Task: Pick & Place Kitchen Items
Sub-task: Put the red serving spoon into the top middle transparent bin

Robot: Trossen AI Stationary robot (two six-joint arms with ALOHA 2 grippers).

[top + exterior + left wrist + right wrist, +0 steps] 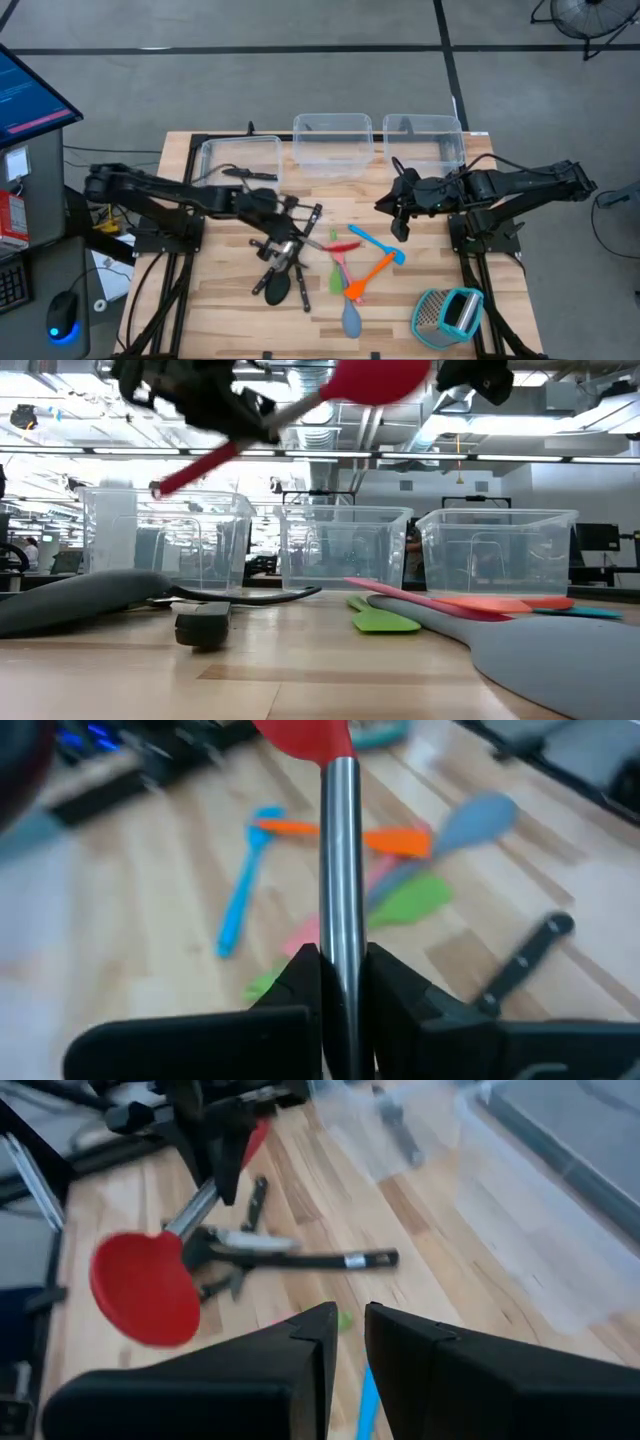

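A: Left gripper (340, 982)?

B: Clamped on the red spoon (375, 378), fingers (300, 982) pinching the steel shaft. It's lifted clear off the table (220, 310). In the low view the spoon hangs up near the ceiling line, well above the wood.

A: Axis, direction?

B: Long axis runs along the gripper's reach. The red bowl leads, away from the left arm and toward the table centre and the right arm; the red handle end trails back through the fingers. The low view shows it tilted, bowl end high, handle end lower.

A: Right gripper (345, 1342)?

B: Hovering over the right side of the table, in front of the right clear bin (424, 138). Holding nothing; its fingers stand a narrow gap apart.

A: Other utensils?

B: All flat on the wood. Blue spatula (378, 245), orange spatula (372, 272), green spatula (336, 278), pink spatula (346, 262) and grey-blue spatula (351, 318) overlap in a cluster mid-table, mostly crossing each other diagonally. Black spoon (279, 288) lies just under the left gripper, bowl toward the front edge. Black-handled knives (300, 1260) are beside it, one lying across the boards.

A: Anything else?

B: Teal-framed grater (449, 314) at the front right corner, apart from the cluster. Three clear bins along the back edge; left bin (240, 160) has a dark utensil in it, can't tell which.
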